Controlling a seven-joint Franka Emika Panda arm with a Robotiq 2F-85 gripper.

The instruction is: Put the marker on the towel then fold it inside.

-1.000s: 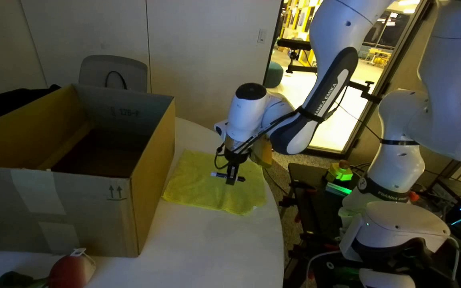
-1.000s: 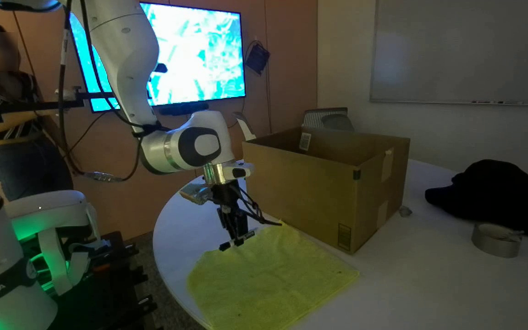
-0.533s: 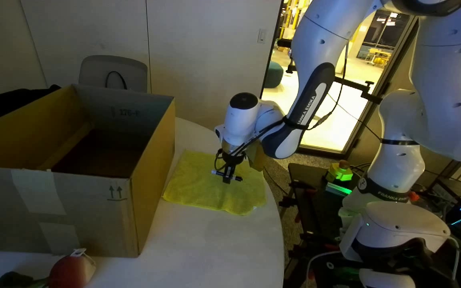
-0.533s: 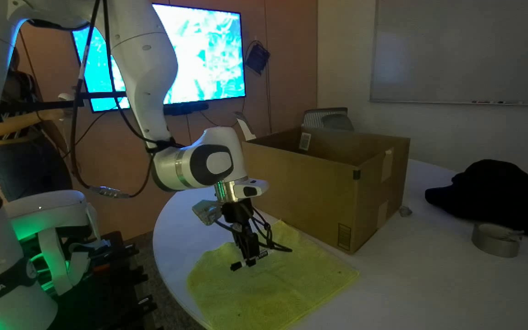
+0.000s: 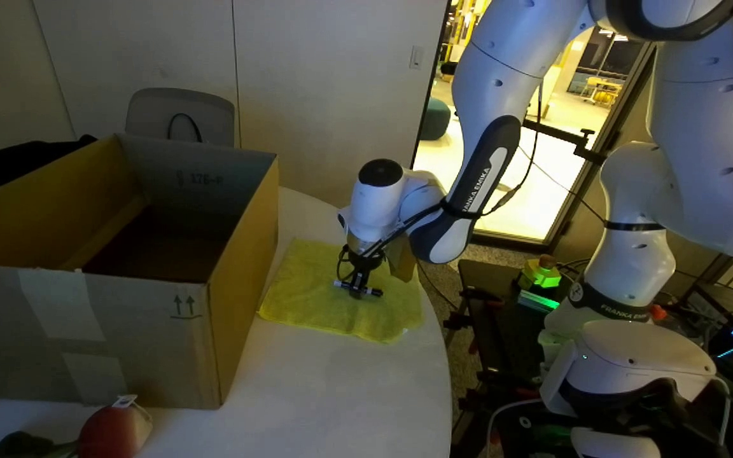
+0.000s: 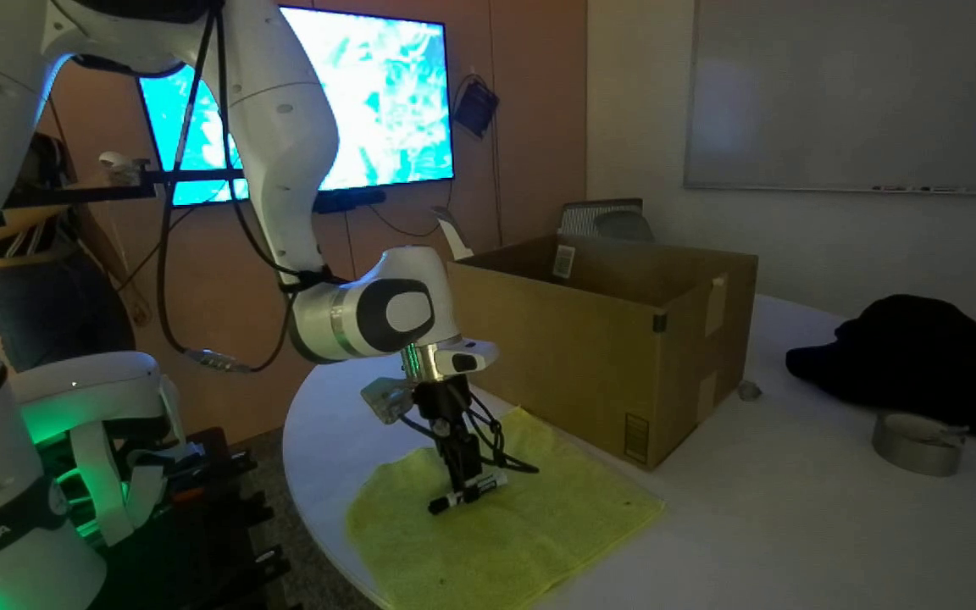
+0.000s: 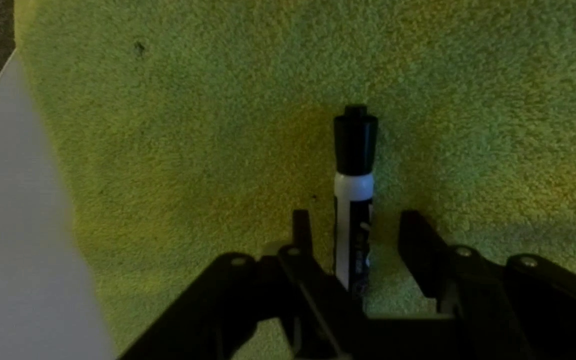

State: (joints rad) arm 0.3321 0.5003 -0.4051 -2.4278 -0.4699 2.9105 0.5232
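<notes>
The marker [image 7: 354, 185], black and white with a black cap, lies on the yellow-green towel [image 7: 193, 150] in the wrist view. My gripper [image 7: 356, 217] is down over it with the jaws apart. A gap shows on each side of the marker, between it and the fingers; its lower end is hidden behind the gripper. The towel lies spread flat on the table in both exterior views [image 5: 315, 312] [image 6: 522, 542]. The marker also shows at the gripper's tips there [image 5: 376, 292] [image 6: 490, 484].
A large open cardboard box [image 5: 242, 286] stands on the white round table [image 5: 341, 388] beside the towel. A red and white object [image 5: 115, 429] lies near the box. A roll of tape [image 6: 916, 445] and a black cloth [image 6: 920, 356] lie on the table in an exterior view.
My gripper has come down with the marker onto the towel. The fingers now stand apart from the marker. The towel and the box have not moved.
</notes>
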